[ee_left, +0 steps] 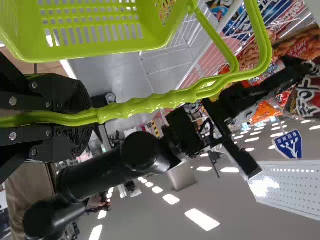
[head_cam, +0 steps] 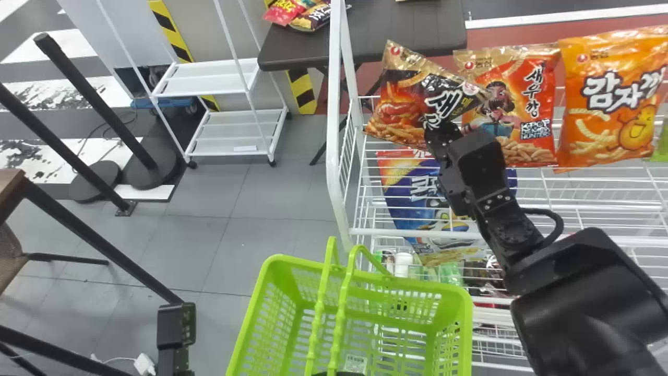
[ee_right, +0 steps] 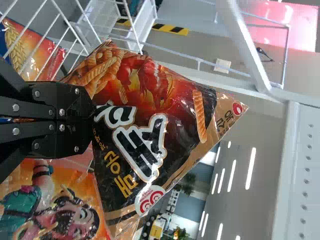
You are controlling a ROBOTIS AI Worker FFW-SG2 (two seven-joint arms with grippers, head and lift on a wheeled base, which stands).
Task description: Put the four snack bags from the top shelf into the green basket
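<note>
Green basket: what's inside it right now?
Inside the green basket I see mesh walls, mesh floor and a pale label, but no snack bag. The handles cover strips of it, and the near end runs past the head view's bottom edge, so I can't tell there.

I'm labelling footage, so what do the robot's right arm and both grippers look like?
The right arm is black, with smooth rounded housings and a looped black cable. The left gripper and right gripper are black too, their fingers dotted with round silver-coloured screws.
</note>
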